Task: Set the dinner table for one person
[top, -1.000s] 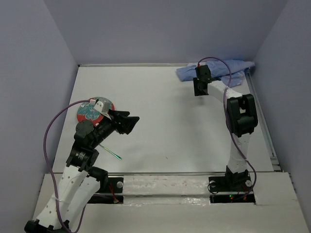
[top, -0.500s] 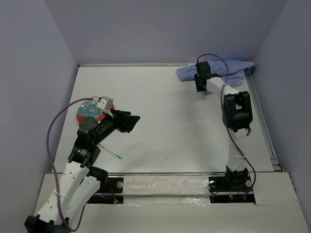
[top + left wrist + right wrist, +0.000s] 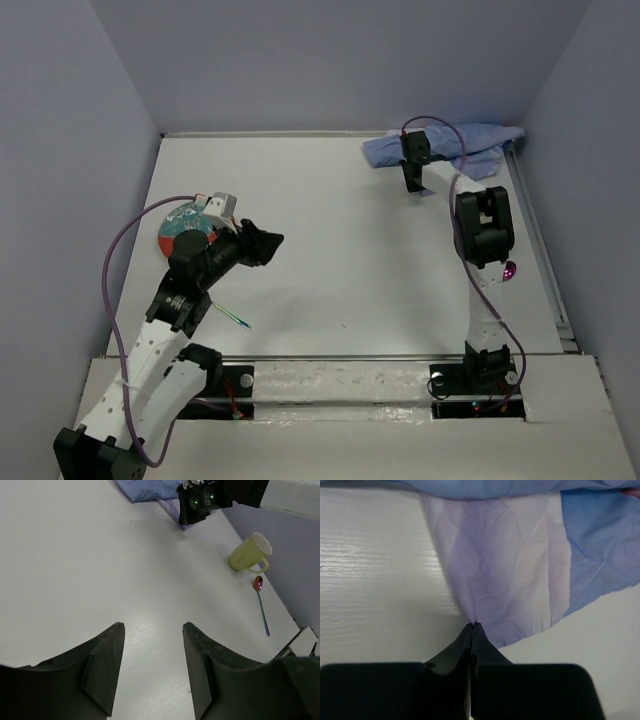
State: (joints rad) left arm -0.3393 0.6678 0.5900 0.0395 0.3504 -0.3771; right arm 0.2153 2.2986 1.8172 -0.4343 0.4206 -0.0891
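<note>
While the blue cloth mat (image 3: 385,152) lies bunched at the 1 o'clock corner of the dinner table (image 3: 340,230), the overhead view puts the right gripper (image 3: 408,184) at its near edge. The left gripper (image 3: 268,243) is spread and empty beside the plate (image 3: 183,232) at 9 o'clock. From the left wrist, a mug (image 3: 249,554) and spoon (image 3: 260,600) sit toward 3 o'clock. The right wrist view shows the fingertips pinched on a fold of the blue cloth mat. It would be best to drag low and slow toward 6 o'clock, keeping the grip firm and clear of the mug.
</note>
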